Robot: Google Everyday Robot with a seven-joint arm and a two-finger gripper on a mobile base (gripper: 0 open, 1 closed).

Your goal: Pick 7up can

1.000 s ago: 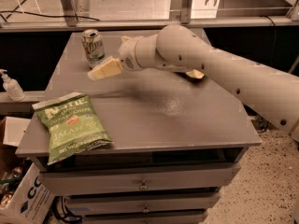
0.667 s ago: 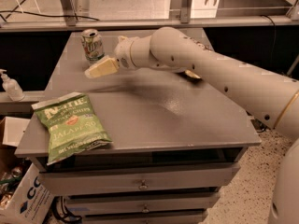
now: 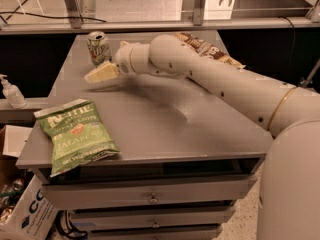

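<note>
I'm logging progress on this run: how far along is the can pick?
Done: the arm is stretched across the table, and the gripper sits low, close beside the 7up can. In hand: lining up on the can, which stands upright near the table's far left corner. Left: the grasp and the lift; the can rests on the table, not yet raised.

dim warm overhead light; the tool (image 3: 101, 74) beside the 7up can (image 3: 98, 47) shadows the tabletop (image 3: 150, 124).
</note>
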